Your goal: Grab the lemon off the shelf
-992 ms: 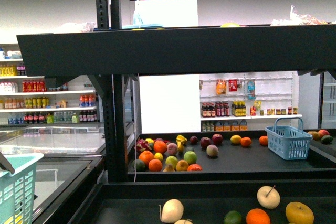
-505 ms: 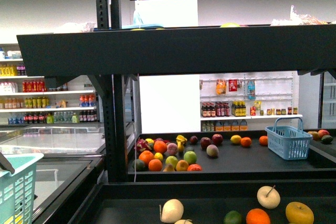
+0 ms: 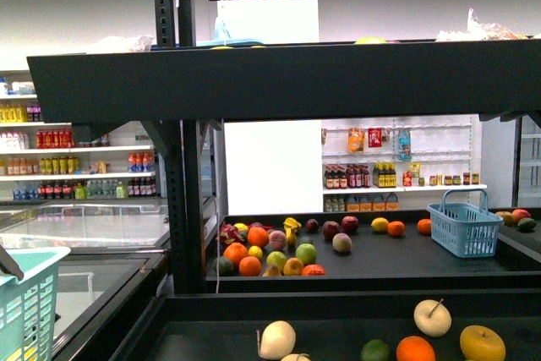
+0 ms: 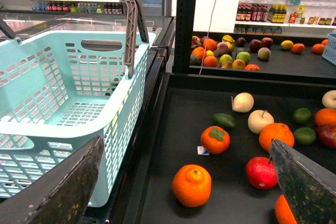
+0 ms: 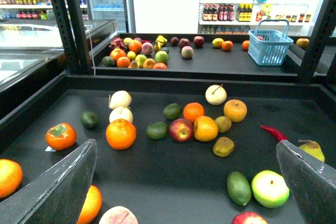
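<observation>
The lemon [image 5: 223, 124] lies on the shelf [image 5: 157, 166] tray just beside the golden round fruit [image 5: 235, 110], hemmed in by neighbours. Coming down from above and closing across its narrow side looks safest. The right gripper [image 5: 186, 182] hovers nearer than that fruit, spread wide and empty. The left gripper [image 4: 189, 182] gapes too.

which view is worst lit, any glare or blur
Front view: backlit, the shelf reads as a dark band against the white-lit racks behind. Left wrist view: glare on the glass cases beyond the basket. Right wrist view: evenly lit, the near fingers soft.
</observation>
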Controlling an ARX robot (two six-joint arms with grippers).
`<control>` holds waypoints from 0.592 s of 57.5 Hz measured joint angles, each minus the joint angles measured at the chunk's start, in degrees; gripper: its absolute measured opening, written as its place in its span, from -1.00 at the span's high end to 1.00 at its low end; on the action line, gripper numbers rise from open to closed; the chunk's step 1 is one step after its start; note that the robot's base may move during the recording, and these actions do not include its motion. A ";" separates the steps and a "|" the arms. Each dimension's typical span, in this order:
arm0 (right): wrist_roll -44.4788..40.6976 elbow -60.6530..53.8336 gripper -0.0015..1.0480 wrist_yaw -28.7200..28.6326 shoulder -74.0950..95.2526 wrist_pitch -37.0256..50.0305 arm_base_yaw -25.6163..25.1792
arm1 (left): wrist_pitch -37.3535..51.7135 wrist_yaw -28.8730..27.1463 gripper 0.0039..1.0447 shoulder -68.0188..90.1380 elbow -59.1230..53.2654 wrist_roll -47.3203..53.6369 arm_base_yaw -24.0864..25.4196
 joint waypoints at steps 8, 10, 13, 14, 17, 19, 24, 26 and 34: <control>0.00 0.00 -0.95 0.00 0.00 0.00 0.00 | 0.00 0.00 -0.86 0.00 0.00 0.00 0.00; 0.00 0.00 -0.95 0.00 0.00 0.00 0.00 | 0.00 0.00 -0.86 0.00 0.00 0.00 0.00; 0.00 0.00 -0.95 0.00 0.00 0.00 0.00 | 0.00 0.00 -0.86 0.00 0.00 0.00 0.00; 0.00 0.00 -0.95 0.00 0.00 0.00 0.00 | 0.00 0.00 -0.86 0.00 0.00 0.00 0.00; 0.00 0.00 -0.95 0.00 0.00 0.00 0.00 | 0.00 0.00 -0.86 0.00 0.00 0.00 0.00; 0.00 0.00 -0.95 0.00 0.00 0.00 0.00 | 0.00 0.00 -0.86 0.00 0.00 0.00 0.00; 0.00 0.00 -0.95 0.00 0.00 0.00 0.00 | 0.00 0.00 -0.86 0.00 0.00 0.00 0.00; 0.00 0.00 -0.95 0.00 0.00 0.00 0.00 | 0.00 0.00 -0.86 0.00 0.00 0.00 0.00; 0.00 0.00 -0.95 0.00 0.00 0.00 0.00 | 0.00 0.00 -0.86 0.00 0.00 0.00 0.00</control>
